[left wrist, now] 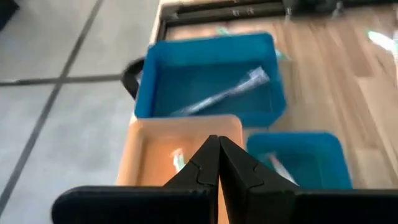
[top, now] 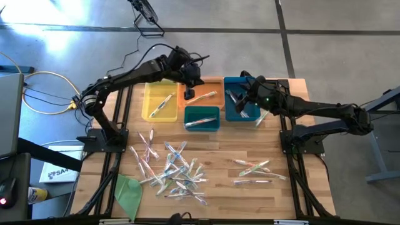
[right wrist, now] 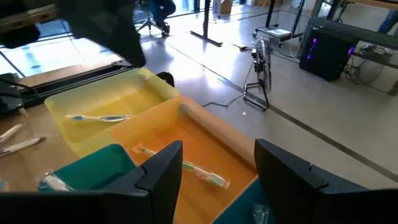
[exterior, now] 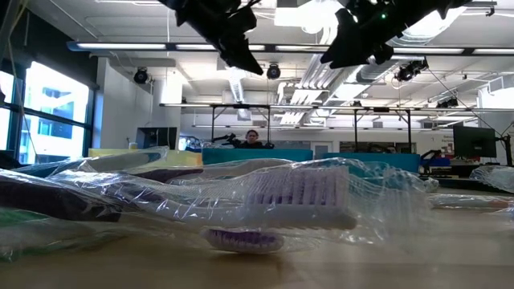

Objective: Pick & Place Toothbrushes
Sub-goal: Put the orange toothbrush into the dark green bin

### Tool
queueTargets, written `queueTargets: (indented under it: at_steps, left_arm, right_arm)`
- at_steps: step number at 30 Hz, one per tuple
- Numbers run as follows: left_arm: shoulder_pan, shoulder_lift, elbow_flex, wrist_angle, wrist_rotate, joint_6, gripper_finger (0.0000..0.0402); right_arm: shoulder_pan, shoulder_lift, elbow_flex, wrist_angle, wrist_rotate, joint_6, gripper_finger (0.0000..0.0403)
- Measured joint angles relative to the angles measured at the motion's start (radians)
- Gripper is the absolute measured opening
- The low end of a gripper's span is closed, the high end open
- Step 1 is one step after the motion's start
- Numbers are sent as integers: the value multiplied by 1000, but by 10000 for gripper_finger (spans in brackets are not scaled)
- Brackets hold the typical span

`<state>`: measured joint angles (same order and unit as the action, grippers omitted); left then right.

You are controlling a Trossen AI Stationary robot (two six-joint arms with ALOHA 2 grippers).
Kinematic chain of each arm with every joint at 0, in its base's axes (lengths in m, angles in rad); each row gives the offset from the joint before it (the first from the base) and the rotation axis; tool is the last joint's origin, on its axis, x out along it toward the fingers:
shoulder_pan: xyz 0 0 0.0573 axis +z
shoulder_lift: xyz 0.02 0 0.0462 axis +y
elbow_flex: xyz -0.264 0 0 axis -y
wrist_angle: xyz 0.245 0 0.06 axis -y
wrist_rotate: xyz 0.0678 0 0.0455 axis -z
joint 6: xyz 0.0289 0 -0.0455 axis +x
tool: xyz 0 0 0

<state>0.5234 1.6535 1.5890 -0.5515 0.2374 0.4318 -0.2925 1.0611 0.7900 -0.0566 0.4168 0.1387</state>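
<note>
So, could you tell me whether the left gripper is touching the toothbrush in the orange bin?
Apart. The left wrist view shows the left gripper shut on nothing above the orange bin, the toothbrush lying clear below.

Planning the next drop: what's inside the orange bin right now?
The orange bin holds one wrapped toothbrush lying across its floor. The left end effector, shut and empty, hangs over the bin's left edge and hides that corner.
</note>
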Motion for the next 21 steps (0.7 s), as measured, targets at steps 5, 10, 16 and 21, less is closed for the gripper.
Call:
queueTargets:
  at_steps: [5, 10, 16, 21]
  left_arm:
    - [-15, -8, -2, -60, -51, 2, 0]
    - [-12, -36, -79, -2, -79, -10, 0]
    - [-13, -107, -271, 163, -86, -66, 0]
    - [-13, -176, -381, 272, -111, -123, 0]
  right_arm:
    - [-30, 0, 0, 0, -1, 39, 192]
    - [-67, 0, 0, -4, -1, 49, 192]
    - [-115, 0, 0, -18, -1, 73, 192]
    - [-143, 14, 0, -17, -1, 123, 192]
